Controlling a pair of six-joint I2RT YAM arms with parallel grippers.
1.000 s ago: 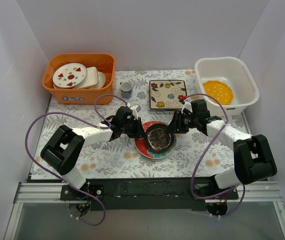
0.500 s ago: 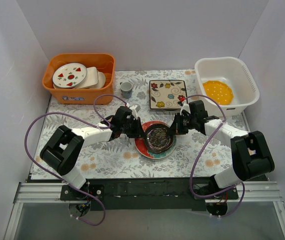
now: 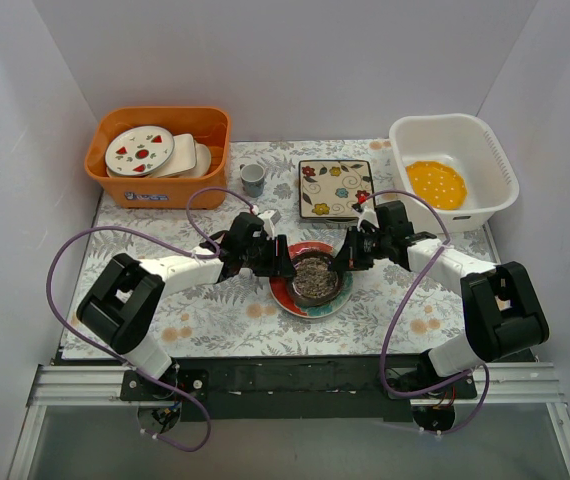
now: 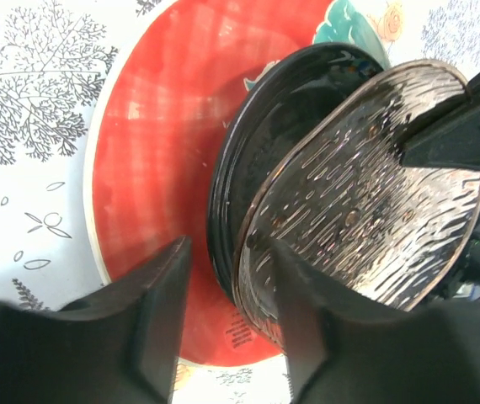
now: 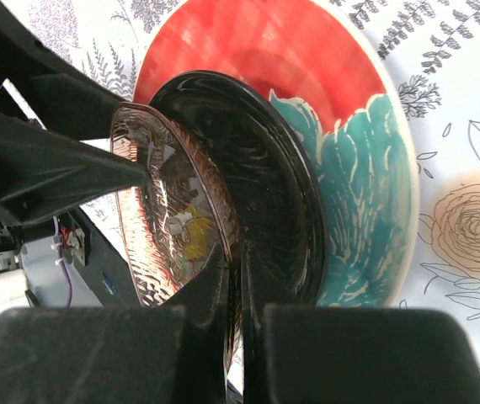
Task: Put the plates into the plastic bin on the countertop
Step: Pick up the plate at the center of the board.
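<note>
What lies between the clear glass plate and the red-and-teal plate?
The dark round plate, sitting on the red-and-teal plate beneath the tilted clear glass plate; both wrist views show it.

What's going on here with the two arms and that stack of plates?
The right gripper is shut on the rim of a clear glass plate, holding it tilted above a dark round plate that sits on a red-and-teal round plate. The left gripper is open at the glass plate's opposite rim. A yellow scalloped round plate lies in the white slotted plastic bin; a cream square floral plate sits on the leaf-printed countertop.
</note>
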